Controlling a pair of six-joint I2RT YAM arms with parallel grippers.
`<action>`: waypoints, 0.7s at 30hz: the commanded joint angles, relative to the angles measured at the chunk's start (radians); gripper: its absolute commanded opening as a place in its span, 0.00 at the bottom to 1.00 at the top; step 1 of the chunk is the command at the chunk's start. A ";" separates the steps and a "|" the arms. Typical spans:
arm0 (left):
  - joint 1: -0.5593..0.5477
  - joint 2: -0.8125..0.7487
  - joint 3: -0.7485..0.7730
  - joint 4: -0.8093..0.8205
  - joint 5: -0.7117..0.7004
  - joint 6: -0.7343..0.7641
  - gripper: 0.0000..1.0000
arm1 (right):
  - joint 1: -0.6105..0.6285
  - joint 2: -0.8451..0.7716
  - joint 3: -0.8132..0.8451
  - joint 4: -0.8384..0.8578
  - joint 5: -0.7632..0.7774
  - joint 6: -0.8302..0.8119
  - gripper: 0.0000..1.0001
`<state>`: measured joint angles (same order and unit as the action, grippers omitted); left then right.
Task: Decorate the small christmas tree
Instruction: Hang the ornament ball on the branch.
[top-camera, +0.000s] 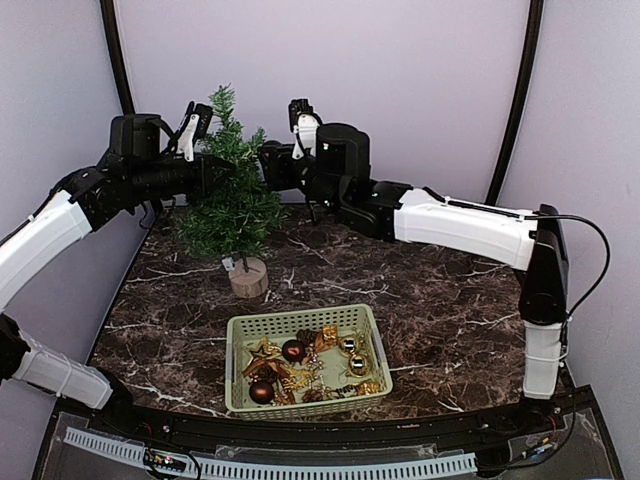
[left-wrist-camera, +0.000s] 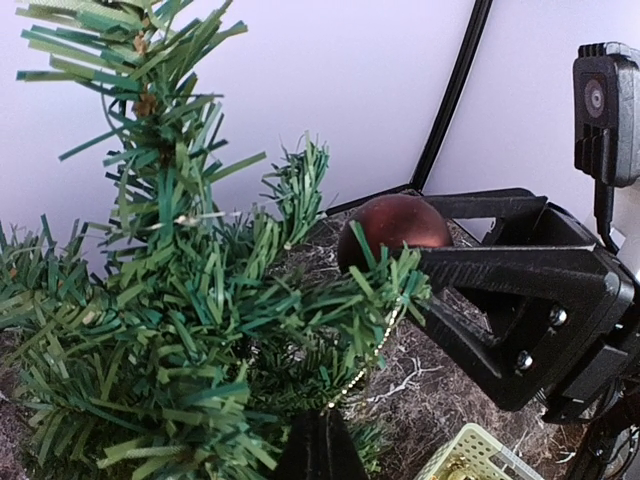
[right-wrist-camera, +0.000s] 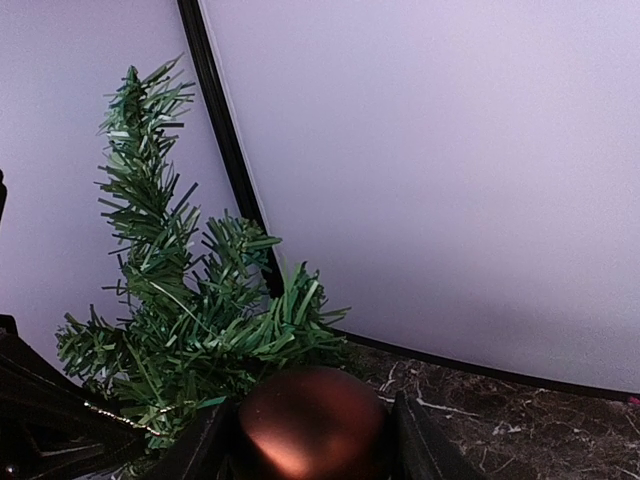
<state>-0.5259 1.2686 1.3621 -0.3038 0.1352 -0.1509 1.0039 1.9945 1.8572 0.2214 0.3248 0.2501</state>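
Bauble (right-wrist-camera: 310, 425) in right hand (top-camera: 268, 163), arm (top-camera: 460, 225) outstretched, beside tree (top-camera: 232, 205)

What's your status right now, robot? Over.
Right gripper shut on red ball, beside tree. Left gripper shut amid branches, ball's gold cord at its tip. Needles crowd the ball.

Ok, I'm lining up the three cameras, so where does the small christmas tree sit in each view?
Top external: small christmas tree left of centre, behind the basket.
Left wrist: tree fills the left and bottom.
Right wrist: tree at lower left.
Shared landmark: the marbled table; both wrist views also show the red bauble beside it.
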 joint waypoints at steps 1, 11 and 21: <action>0.005 -0.002 0.037 0.028 -0.035 -0.009 0.00 | -0.014 0.022 0.053 0.019 -0.026 0.023 0.43; 0.004 -0.011 0.024 0.090 -0.051 -0.036 0.00 | -0.018 0.059 0.105 0.031 -0.069 0.040 0.43; 0.004 -0.059 -0.029 0.165 -0.070 -0.063 0.00 | -0.032 0.041 0.068 0.060 -0.073 0.073 0.43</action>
<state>-0.5259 1.2583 1.3571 -0.1997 0.0860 -0.1978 0.9882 2.0464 1.9343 0.2230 0.2630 0.2943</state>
